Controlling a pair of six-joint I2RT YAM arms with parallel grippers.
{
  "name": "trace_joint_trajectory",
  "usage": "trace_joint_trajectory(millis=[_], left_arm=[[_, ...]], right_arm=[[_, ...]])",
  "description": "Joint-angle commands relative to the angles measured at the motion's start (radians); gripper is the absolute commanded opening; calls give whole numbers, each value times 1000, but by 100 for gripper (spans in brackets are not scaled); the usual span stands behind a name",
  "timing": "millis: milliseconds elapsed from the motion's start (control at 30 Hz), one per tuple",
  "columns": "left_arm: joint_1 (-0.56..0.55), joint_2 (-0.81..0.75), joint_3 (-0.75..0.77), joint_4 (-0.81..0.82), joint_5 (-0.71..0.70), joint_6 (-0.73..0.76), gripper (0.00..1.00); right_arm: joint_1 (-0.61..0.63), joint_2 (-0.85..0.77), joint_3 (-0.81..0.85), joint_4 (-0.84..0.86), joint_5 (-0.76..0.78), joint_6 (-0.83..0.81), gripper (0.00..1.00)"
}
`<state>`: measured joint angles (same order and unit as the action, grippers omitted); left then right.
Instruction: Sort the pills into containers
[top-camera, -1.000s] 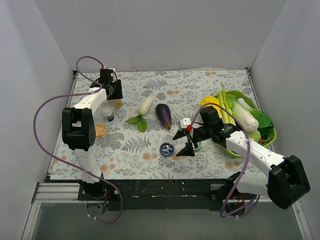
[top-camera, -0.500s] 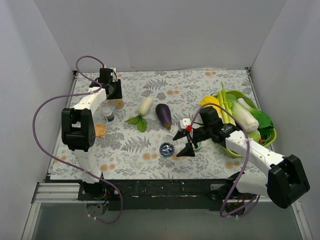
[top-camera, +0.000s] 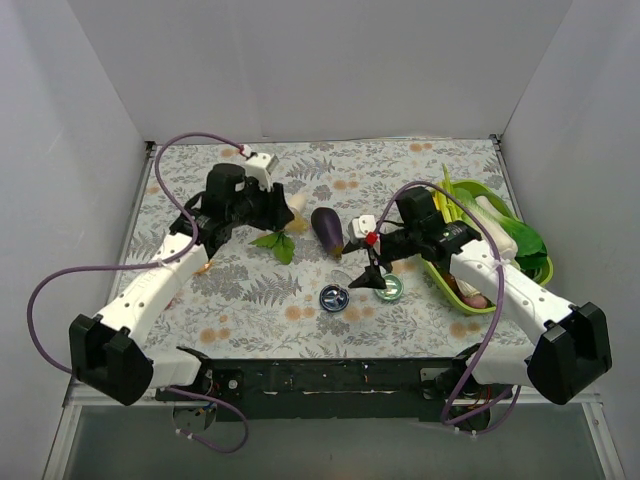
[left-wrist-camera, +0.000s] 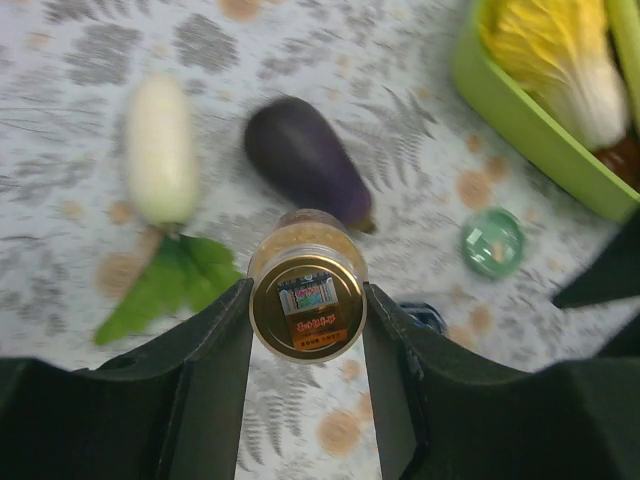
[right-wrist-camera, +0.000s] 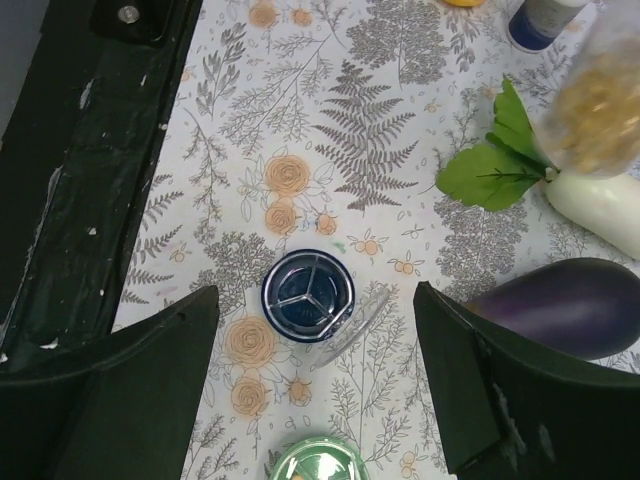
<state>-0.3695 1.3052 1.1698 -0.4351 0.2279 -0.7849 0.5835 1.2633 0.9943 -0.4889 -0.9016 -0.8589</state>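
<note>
Because the coming move, as we judge it, means bringing bottle and tin together, we look first at how they lie. Our left gripper (left-wrist-camera: 308, 292) is clamped on the clear amber bottle (left-wrist-camera: 306, 312), one finger on each side of its yellowish round end. It holds the bottle in the air near the white radish (left-wrist-camera: 160, 150) and the dark purple eggplant (left-wrist-camera: 305, 160). The bottle's long axis runs out along the fingers, slanting down toward the flowered tablecloth (top-camera: 420, 170). The end facing the wrist is the cap. Both tins lie beyond the far end, toward our right and well apart from the bottle.

Our right gripper (right-wrist-camera: 314, 292) hangs directly over the round silvery-blue tin (top-camera: 334, 296), fingers spread wide with nothing between them, so that arm is nearer the containers.

A yellow granular mass, which we take for the pills, shows through the bottle's wall. The blue tin stands open, split into three compartments that look bare. A clear disc (right-wrist-camera: 358, 312), perhaps its lid, leans at its rim. The round green-topped tin (left-wrist-camera: 493, 241) sits just beside it, its contents hidden.
</note>
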Motion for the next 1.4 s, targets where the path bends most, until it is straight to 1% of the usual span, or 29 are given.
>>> trace_joint_trajectory(millis=[0, 33, 100, 200, 433, 533, 633, 667, 733, 767, 867, 900, 933, 1000, 1033, 1100, 1133, 1167, 1200, 1233, 1300, 1333, 1367], left_arm=[[-112, -81, -97, 35, 148, -120, 0], [-156, -95, -123, 70, 157, -149, 0], [-198, -126, -142, 113, 156, -217, 0], [-282, -141, -151, 137, 125, -277, 0], [-376, -124, -150, 154, 88, -343, 0], [-394, -121, -147, 157, 68, -362, 0], [-398, -132, -148, 165, 36, -393, 0], [-398, -135, -150, 170, 30, -399, 0], [-398, -145, -151, 185, 18, -424, 0], [-398, -147, -153, 190, 11, -431, 0], [-398, -167, -147, 197, -34, -476, 0], [-398, -176, -145, 200, -45, -487, 14], [-398, -185, -148, 203, -62, -499, 26], [-396, -237, -162, 228, -116, -550, 47], [-396, -260, -179, 240, -136, -563, 62], [-394, -337, -206, 275, -188, -606, 74], [-394, -362, -219, 289, -196, -608, 84], [-394, -386, -252, 303, -206, -609, 90], [-393, -441, -268, 317, -214, -608, 96], [-393, -466, -291, 326, -243, -600, 98], [-391, -517, -353, 348, -246, -573, 98], [-391, -567, -383, 366, -230, -558, 98], [-391, -590, -415, 395, -182, -541, 98]], right_arm=[[-1, -2, 32, 204, 13, 268, 86], [1, 2, 40, 229, 24, 306, 85], [9, 16, 41, 307, 65, 429, 85], [18, 30, 43, 349, 148, 518, 84], [39, 50, 0, 410, 119, 619, 84], [42, 64, -2, 411, 115, 630, 77], [44, 70, 4, 392, 76, 633, 60], [44, 70, 1, 385, 67, 635, 52], [44, 62, -11, 386, 37, 633, 46], [44, 58, -14, 386, 30, 632, 36], [44, 41, -28, 391, 6, 635, 16], [44, 36, -31, 397, -8, 635, 15], [42, 25, -42, 401, -14, 636, 13], [42, 15, -57, 423, -29, 649, 10], [42, 1, -66, 429, -34, 650, 10], [41, -15, -95, 452, -43, 664, 9], [38, -30, -101, 469, -46, 676, 9], [35, -34, -115, 478, -54, 687, 9], [29, -41, -118, 480, -72, 701, 9], [16, -44, -121, 507, -82, 740, 8], [-5, -45, -126, 565, -109, 806, 8], [-31, -44, -129, 594, -120, 899, 8], [-48, -42, -134, 677, -131, 970, 7]])
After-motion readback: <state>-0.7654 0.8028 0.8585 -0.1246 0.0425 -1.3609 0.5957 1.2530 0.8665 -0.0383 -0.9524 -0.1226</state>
